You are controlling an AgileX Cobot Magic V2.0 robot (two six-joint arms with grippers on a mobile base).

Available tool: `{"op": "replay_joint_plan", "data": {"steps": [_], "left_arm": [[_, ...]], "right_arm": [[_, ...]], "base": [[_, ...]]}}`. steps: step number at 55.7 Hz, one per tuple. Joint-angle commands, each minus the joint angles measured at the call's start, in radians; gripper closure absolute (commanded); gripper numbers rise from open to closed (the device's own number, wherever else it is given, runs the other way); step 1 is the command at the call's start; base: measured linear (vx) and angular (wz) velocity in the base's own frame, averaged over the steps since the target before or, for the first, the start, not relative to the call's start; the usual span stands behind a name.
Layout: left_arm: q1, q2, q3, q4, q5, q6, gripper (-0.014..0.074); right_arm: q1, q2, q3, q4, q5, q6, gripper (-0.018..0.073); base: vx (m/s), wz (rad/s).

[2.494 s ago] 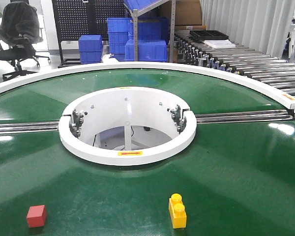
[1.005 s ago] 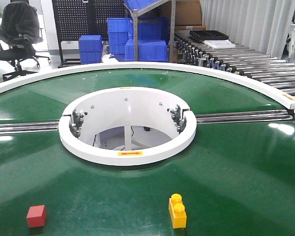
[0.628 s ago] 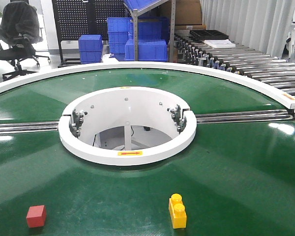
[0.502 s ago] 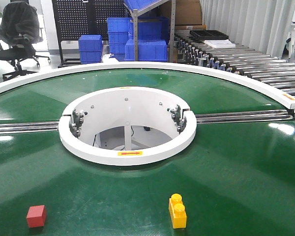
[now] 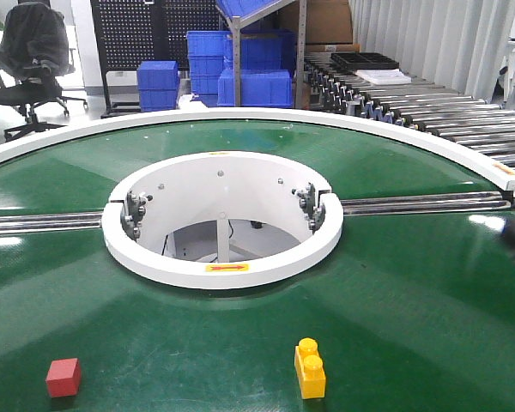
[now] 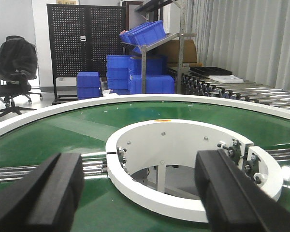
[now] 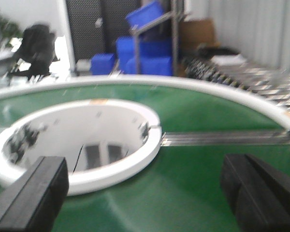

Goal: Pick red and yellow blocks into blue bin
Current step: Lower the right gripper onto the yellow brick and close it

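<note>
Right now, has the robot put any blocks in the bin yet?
Not yet. Nothing looks done: the red cube and the yellow brick both sit on the green table. Nothing is in hand either: the left claw and right claw are open and empty. Left to do: grab both blocks and drop them in the blue bin.

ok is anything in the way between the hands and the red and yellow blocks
Nothing visible. The red block and yellow brick lie apart on bare green belt. The left hand and right hand are open, empty.
</note>
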Motion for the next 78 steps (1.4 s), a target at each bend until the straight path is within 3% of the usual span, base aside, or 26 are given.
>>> {"op": "replay_joint_plan", "data": {"steps": [1,14,27,55,78], "left_arm": [[-0.005,-0.003,-0.036,-0.006,-0.068,-0.008,-0.0013],[-0.005,-0.003,-0.036,-0.006,-0.067,-0.008,0.0028],[-0.005,-0.003,-0.036,-0.006,-0.067,-0.008,0.0032],[-0.005,-0.003,-0.036,-0.006,-0.066,-0.008,0.0032],[-0.005,-0.003,-0.036,-0.006,-0.004,-0.008,0.0032]], "right_arm": [[0.069,0.097,-0.099,-0.022,0.093,0.002,-0.0138],[0.213,0.458,-0.357,-0.022,0.391,0.014,-0.01],[0.227,0.728,-0.542,0.038,0.509,0.016,-0.0084],[0.234,0.984,-0.665,0.095,0.494,0.013,-0.0052],[0.264,1.167,-0.754,0.069,0.446,0.018,-0.0033]], "base": [[0.0,0.0],[0.0,0.0],[0.0,0.0],[0.0,0.0],[0.0,0.0]]}}
